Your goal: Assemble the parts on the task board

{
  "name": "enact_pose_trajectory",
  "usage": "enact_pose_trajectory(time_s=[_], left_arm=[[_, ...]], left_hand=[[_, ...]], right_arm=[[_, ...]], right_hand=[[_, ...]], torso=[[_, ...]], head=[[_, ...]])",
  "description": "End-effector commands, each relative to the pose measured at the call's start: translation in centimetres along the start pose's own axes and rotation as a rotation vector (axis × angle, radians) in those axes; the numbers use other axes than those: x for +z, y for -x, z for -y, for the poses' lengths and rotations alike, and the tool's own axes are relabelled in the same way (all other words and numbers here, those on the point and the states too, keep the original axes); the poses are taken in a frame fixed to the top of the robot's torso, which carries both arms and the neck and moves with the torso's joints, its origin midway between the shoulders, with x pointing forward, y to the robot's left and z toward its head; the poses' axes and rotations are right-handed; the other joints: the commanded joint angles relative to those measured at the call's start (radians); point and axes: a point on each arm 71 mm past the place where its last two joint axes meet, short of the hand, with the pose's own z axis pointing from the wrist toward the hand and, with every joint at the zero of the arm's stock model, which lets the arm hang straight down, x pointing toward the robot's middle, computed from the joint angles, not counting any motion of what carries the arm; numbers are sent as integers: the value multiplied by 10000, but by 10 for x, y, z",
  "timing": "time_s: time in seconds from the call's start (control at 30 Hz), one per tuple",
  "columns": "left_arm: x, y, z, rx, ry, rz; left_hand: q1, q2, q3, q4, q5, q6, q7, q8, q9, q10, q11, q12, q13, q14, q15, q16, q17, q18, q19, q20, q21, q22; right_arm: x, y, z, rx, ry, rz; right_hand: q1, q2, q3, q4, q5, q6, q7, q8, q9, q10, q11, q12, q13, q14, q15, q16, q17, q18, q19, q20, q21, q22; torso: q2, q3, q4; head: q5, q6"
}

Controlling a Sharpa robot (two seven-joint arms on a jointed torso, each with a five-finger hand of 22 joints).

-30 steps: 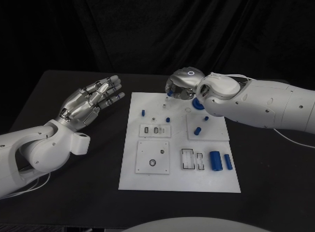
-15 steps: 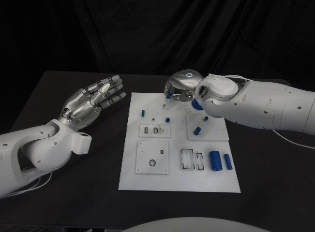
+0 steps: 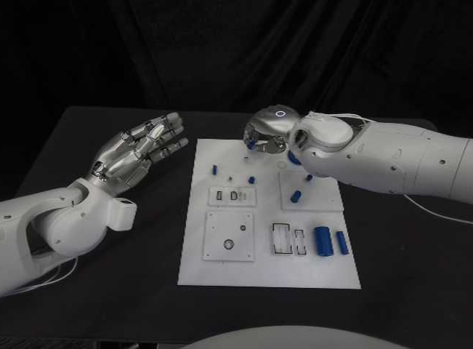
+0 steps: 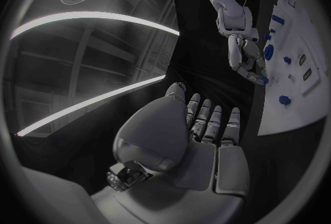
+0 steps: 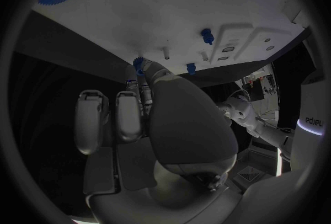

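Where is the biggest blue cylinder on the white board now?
In the head view, the biggest blue cylinder lies near the board's front right corner, between empty slots and a thinner blue cylinder.

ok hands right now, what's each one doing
Left hand: open, holding nothing, beside the board.
Right hand: pinching a small blue part at the board's far edge.

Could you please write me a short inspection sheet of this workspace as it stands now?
Surface: black table, bare around the board.
Job's things: white task board with small blue parts lying and standing on it.
Clutter: nothing seen.
Hands: silver left hand raised beside the board, fingers apart, holding nothing; silver right hand at the board's far edge, pinching a small blue toothed part.
Cables: thin white cable by the right arm.
Surroundings: black curtain.
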Motion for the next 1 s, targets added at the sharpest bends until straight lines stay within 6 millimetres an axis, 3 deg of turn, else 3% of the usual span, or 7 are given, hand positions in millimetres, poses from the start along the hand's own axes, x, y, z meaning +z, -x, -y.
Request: enact_pose_trajectory(time_s=[0.03, 0.43, 0.47, 0.57, 0.67, 0.77, 1.0], left_arm=[[1, -1, 6, -118, -804, -106], [1, -1, 5, -131, -759, -123], [1, -1, 5, -128, -755, -118], [1, 0, 6, -115, -740, -100], [0, 1, 6, -108, -727, -86], [-1, 2, 6, -95, -715, -53], [-5, 5, 8, -20, -705, 73]], left_hand=[[84, -19, 37, 5, 54, -19, 39, 50, -3, 9, 70, 44, 4, 0, 82, 34, 13, 188, 0, 75, 22, -6], [97, -9, 70, -3, 56, -34, 50, 49, -4, 9, 82, 47, 4, -10, 72, 29, 11, 189, -11, 68, 14, -10], [97, -9, 70, -3, 56, -34, 50, 49, -4, 9, 82, 47, 4, -10, 72, 29, 11, 189, -11, 68, 14, -10], [97, -9, 70, -3, 56, -34, 50, 49, -4, 9, 82, 47, 4, -10, 72, 29, 11, 189, -11, 68, 14, -10], [100, -10, 78, -6, 55, -54, 55, 43, -7, -1, 83, 35, 2, -20, 70, 23, 9, 189, -16, 67, 11, -12], [100, -10, 78, -6, 55, -54, 55, 43, -7, -1, 83, 35, 2, -20, 70, 23, 9, 189, -16, 67, 11, -12], [100, -10, 78, -6, 55, -54, 55, 43, -7, -1, 83, 35, 2, -20, 70, 23, 9, 189, -16, 67, 11, -12]], right_arm=[[2, -2, -2, -15, 2, -122], [6, -11, 1, -93, -419, -830], [6, -12, 1, -93, -436, -850], [5, -13, 2, -85, -465, -816], [3, -11, 3, -56, -455, -550], [-2, -7, 8, 12, -446, 90], [-26, 15, 26, 28, -659, 899]], right_hand=[[-115, 25, 75, 24, -53, -144, -9, -78, 0, -71, 27, -91, -5, -20, 59, -9, -27, -154, -34, 68, -43, 599], [-238, -147, 206, 56, -154, -857, -158, -603, -130, -979, 328, -627, -53, -296, 274, -303, -544, -60, -363, 242, -346, 253], [-267, -215, 209, 59, -197, -1303, -309, -867, -246, -1329, 373, -792, -84, -364, 327, -367, -650, -35, -442, 279, -419, 169], [-340, -257, 166, 46, -338, -1853, -460, -1196, -418, -1819, 419, -965, -70, -465, 367, -451, -795, 7, -573, 345, -549, 36], [-364, -216, -30, -124, -454, -2720, -796, -1291, -745, -2807, 456, -1058, -55, -669, 419, -625, -1095, 79, -804, 402, -791, -198], [-302, -139, -144, -269, -390, -3039, -892, -1295, -929, -3152, 436, -990, 1, -781, 410, -718, -1261, 113, -921, 413, -926, -310], [-299, -40, -253, -323, -347, -3189, -658, -1257, -1080, -3226, 409, -747, 102, -953, 396, -912, -1595, 171, -1108, 405, -1136, -506]], torso=[[4, -10, 22], [5, -1, 1], [3, -1, -1], [1, -2, 1], [5, 4, 5], [7, 7, 5], [-4, 8, -10]], head=[[-59, -1], [-29, -24], [-22, -23], [-19, -27], [-44, 7], [-65, 39], [-121, 105]])
